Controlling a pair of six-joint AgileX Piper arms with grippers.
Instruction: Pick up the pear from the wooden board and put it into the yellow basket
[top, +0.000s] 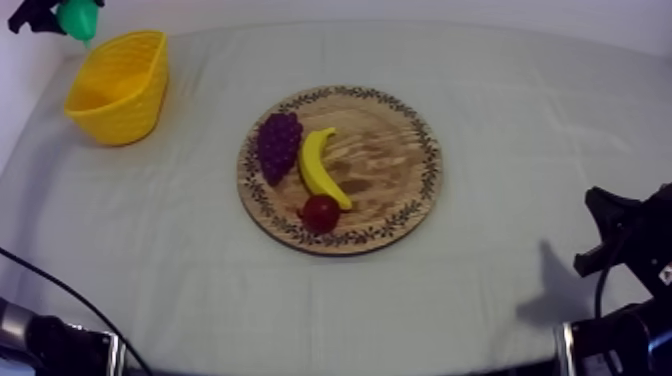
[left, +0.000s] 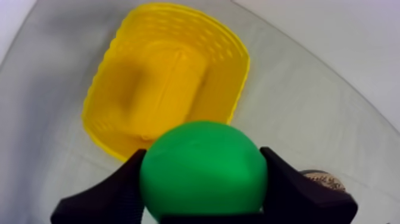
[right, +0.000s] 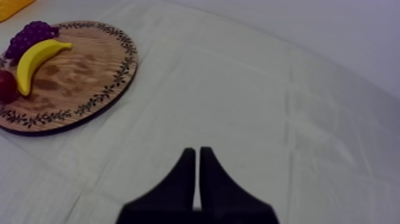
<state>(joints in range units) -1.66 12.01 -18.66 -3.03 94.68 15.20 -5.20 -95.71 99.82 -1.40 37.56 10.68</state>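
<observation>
So, where is the pear? my colleague asks.

I answer: the green pear (left: 202, 170) is off the wooden board (top: 392, 150) and in the air. My left gripper (top: 70, 14) is clamped around it, one black finger on each side, at the far left of the table.

And the yellow basket?

The yellow basket (top: 120, 118) stands upright on the grey-white cloth (top: 520, 90), near the held pear. From the left wrist view, its open mouth lies just past the pear, with nothing inside. I cannot tell whether the pear is over the opening or just short of the rim.

What is left on the board?

A bunch of grapes (top: 278, 145), a banana (top: 322, 168) beside it and a small red fruit (top: 320, 212) at the banana's near end.

And your other arm?

My right gripper (right: 197, 179) rests low at the right side, well apart from the board, fingers pressed together on nothing.

Which step is this?

I judge it the carry, close to done. Next, I centre the pear over the basket's mouth, lower it inside the walls, then release.
</observation>
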